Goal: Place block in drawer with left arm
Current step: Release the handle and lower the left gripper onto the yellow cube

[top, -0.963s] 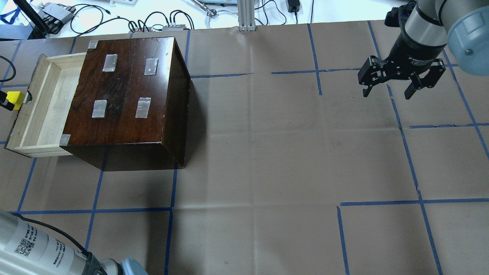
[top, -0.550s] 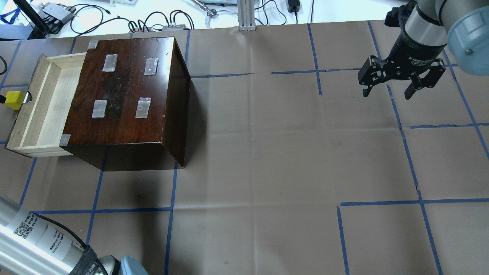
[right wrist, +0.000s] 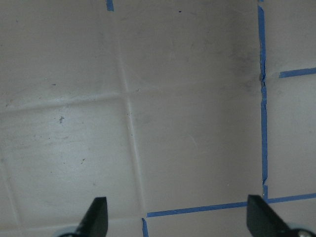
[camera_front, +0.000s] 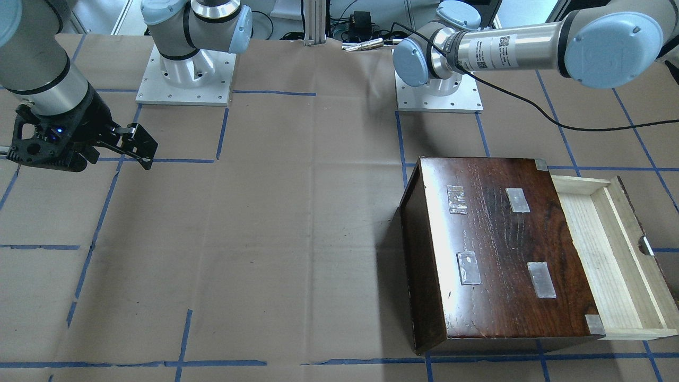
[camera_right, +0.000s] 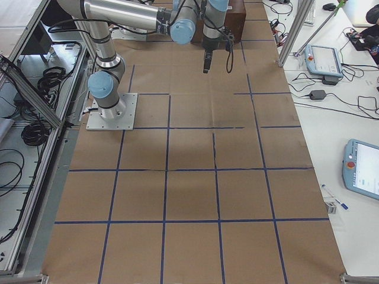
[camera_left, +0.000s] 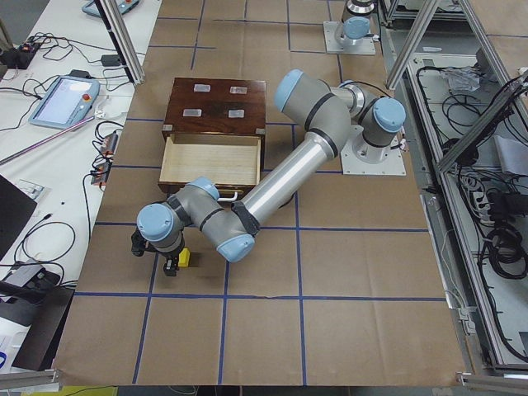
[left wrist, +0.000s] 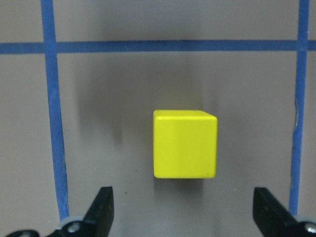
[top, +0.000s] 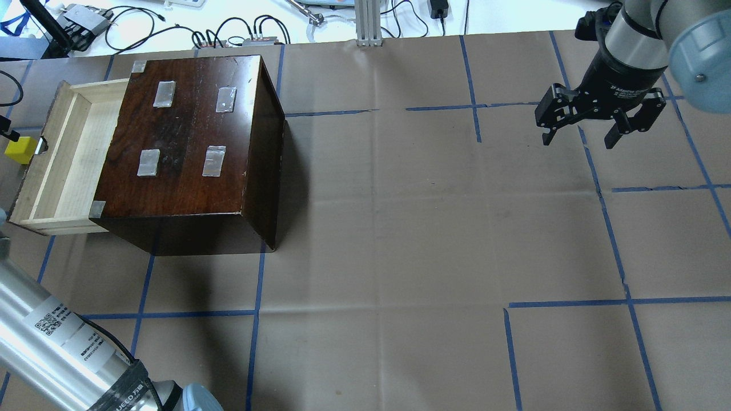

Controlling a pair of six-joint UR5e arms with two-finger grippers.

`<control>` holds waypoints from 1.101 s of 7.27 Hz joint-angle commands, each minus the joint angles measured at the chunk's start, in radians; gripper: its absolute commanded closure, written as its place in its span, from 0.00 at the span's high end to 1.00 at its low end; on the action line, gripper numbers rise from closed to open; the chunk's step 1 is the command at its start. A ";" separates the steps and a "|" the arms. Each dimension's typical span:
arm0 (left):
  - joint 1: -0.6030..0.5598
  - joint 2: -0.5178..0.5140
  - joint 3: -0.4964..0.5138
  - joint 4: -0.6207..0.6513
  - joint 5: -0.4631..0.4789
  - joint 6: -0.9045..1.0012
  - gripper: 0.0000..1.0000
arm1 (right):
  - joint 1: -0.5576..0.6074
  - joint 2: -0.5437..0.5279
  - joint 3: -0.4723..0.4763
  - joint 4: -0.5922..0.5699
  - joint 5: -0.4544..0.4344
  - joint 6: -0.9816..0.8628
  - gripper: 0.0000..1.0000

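Observation:
The yellow block [left wrist: 184,144] lies on the brown paper, and in the left wrist view it sits ahead of my left gripper [left wrist: 182,197], centred between the wide-open fingers. The overhead view shows the block [top: 21,149] just outside the drawer's front board, beside its notch. The pale wood drawer [top: 34,171] is pulled out of the dark box [top: 188,131] and holds nothing. From the table's left end, the left gripper [camera_left: 157,257] hangs over the block [camera_left: 185,258]. My right gripper [top: 578,141] hovers open and empty at the far right.
Cables and small devices [top: 137,23] and an aluminium post [top: 368,23] line the back edge. A tablet [camera_left: 62,95] lies on the side bench. Blue tape lines cross the paper.
The left arm's forearm has swung further into the lower-left corner. Its black fingertip at the left edge has moved off the block's side. The block and right arm have not moved.

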 commanded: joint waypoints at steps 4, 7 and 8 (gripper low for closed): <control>-0.045 -0.090 0.046 0.000 0.001 0.022 0.98 | 0.000 0.000 -0.001 0.000 0.000 0.001 1.00; -0.043 -0.096 0.047 0.000 0.033 0.036 0.98 | 0.000 0.000 -0.001 0.000 0.000 0.000 1.00; -0.043 -0.095 0.046 -0.005 0.059 0.036 0.98 | 0.000 0.000 0.000 0.000 0.000 0.000 1.00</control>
